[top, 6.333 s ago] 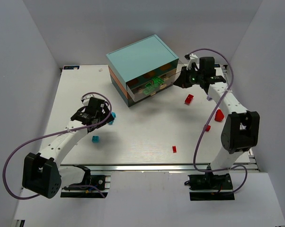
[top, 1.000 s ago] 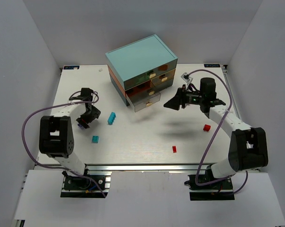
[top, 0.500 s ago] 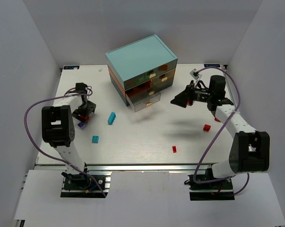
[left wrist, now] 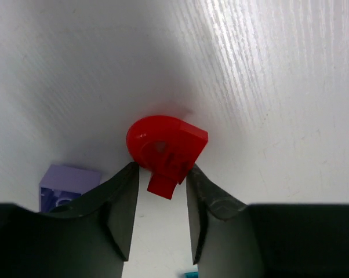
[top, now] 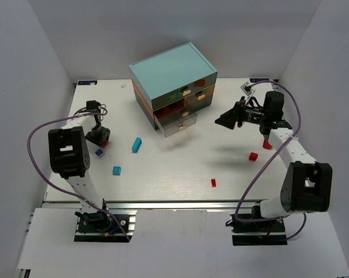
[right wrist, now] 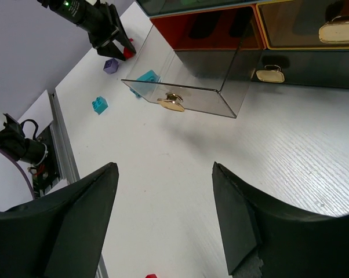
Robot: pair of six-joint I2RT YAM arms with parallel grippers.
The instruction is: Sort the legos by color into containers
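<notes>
Legos (top: pixel 116 170): most likely to go astray at the left-hand pick. Could squirt the red rounded piece (left wrist: pixel 166 145) out sideways if squeezed on its narrow tab alone, with so little flat face to bear on. Could also let it twist in the hold on lifting. Could shove the lilac brick (left wrist: pixel 69 184), lying just at 7 o'clock of the red one, with the near finger. Shows the left end effector (left wrist: pixel 161 200) down at 9 o'clock on the worktop (top: pixel 180 168), narrowly parted, straddling that tab with the tips against the rounded body; cannot tell whether actually pinching. Shows the right end effector (right wrist: pixel 163 231) spread wide and empty, hovering at 3 o'clock and aimed toward the pulled-out clear drawer (right wrist: pixel 203 98) of the chest (top: pixel 174 72) at 12 o'clock. Might bump that drawer or its knob (right wrist: pixel 173 102) if brought in carelessly, or mix colours by dropping into the wrong one. As to looks: small, glossy, hard plastic, far smaller than either end effector. Half-round with a hole through the curve and a squared tab, in the red one's case. Elsewhere, well apart: cyan bricks (top: pixel 137 145) between 8 and 9 o'clock, red bits (top: pixel 253 156) from 4 to 5 o'clock.
</notes>
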